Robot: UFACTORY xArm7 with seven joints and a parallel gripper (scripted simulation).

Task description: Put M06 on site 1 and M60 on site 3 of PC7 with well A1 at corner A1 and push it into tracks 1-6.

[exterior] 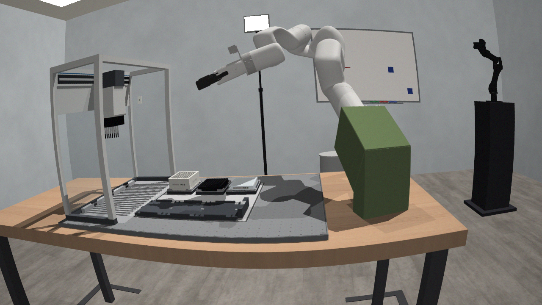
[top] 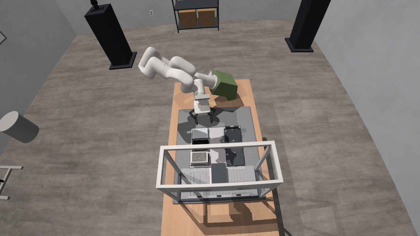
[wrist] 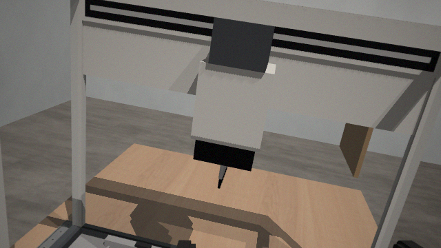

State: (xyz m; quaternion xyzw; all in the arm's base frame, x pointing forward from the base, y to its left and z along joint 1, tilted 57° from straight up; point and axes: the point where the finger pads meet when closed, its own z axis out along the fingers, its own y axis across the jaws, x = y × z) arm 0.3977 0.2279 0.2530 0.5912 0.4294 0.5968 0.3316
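I've got the gripper (top: pixel 201 118) hanging high over the near end of the grey deck plate (top: pixel 235 117), jaws spread wide with nothing between them.

Taking the white instrument frame (top: pixel 216 146) as my landmark: carrier PC7 (top: pixel 234 146) lies on the apron on the arm's side of that frame, its far end passing under the frame's top bar in the top view. It's a long, dark, flat bar with raised locators along it. Its long axis runs from the arm toward the rails (top: pixel 199 177), roughly in line with them, and it is off to the left of the nest row as seen from the arm's base. All its sites look bare. I can't make out which end carries the handle.

The carrier is well apart from the jaws, below and ahead of them, nothing touching.

Beside it sits the nest row. M60 (top: pixel 199 132), pale grey and low, is the plate farthest from the frame. M06 (exterior: pixel 214 184), black, is in the middle. M09 (top: pixel 199 157), a tall white block with a grid of wells, sits closest to the rails. All three sit level in their nests.

The wrist view looks at the frame's pipetting head (wrist: pixel 229 107) and the wooden table (wrist: pixel 275 203) beyond; no plates are in it.
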